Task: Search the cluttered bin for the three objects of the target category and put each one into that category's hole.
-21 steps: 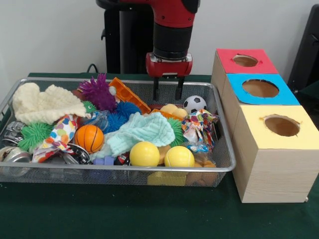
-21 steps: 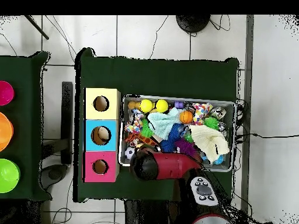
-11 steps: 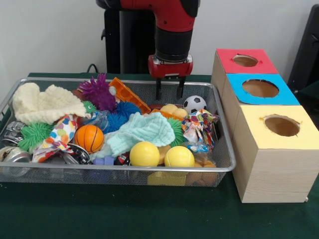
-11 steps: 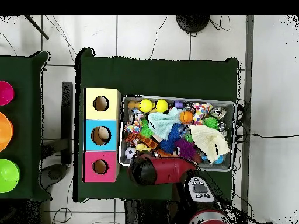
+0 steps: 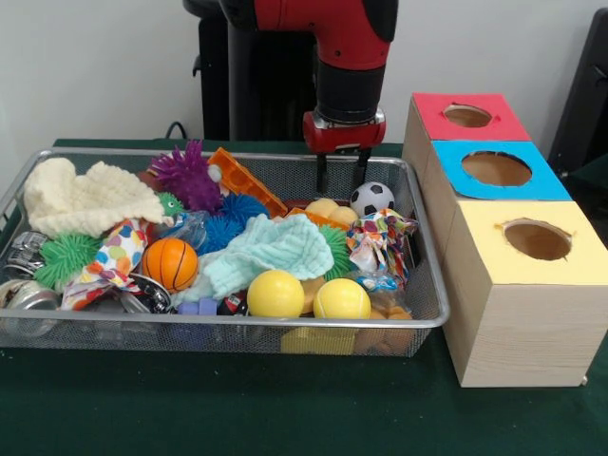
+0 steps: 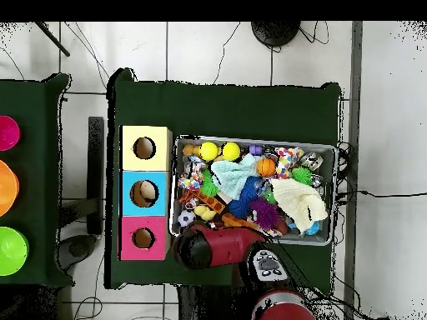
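Note:
A wire mesh bin (image 5: 429,313) (image 6: 326,150) holds mixed toys. Among them are two yellow balls (image 5: 275,294) (image 5: 342,299), an orange basketball (image 5: 171,263) and a small soccer ball (image 5: 371,199) (image 6: 186,218). Three boxes with round holes stand beside the bin: red (image 5: 467,116) (image 6: 143,238), blue (image 5: 496,168) (image 6: 144,193) and yellow (image 5: 537,239) (image 6: 144,148). My gripper (image 5: 341,176) hangs open and empty over the bin's far edge, just left of the soccer ball. In the overhead view the arm (image 6: 213,247) hides the gripper.
Also in the bin are a cream knit cloth (image 5: 81,199), a mint cloth (image 5: 271,248), purple (image 5: 186,175), blue (image 5: 237,211) and green (image 5: 63,257) spiky balls, an orange block (image 5: 246,180), a patterned cloth (image 5: 380,235) and metal pieces (image 5: 24,296). Coloured bowls (image 6: 7,190) stand on another table.
My gripper has moved to the right along the bin's far edge, toward the soccer ball and the boxes. It stays open and empty. The toys have not moved.

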Robot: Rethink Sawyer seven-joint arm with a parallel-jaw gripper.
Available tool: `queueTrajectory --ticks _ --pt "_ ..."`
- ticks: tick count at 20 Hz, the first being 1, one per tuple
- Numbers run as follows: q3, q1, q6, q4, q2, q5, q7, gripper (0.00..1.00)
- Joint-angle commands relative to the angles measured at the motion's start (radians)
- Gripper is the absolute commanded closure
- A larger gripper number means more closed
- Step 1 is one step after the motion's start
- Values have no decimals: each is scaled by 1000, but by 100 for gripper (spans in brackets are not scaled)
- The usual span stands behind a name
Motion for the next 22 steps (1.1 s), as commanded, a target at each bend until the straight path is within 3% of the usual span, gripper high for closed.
queueTrajectory --ticks 1,8,22 --pt "80 23 -74 -35 51 -10 136 0" --pt "114 -6 -2 -104 70 6 91 0" --pt "121 -32 153 -187 1 19 23 0"
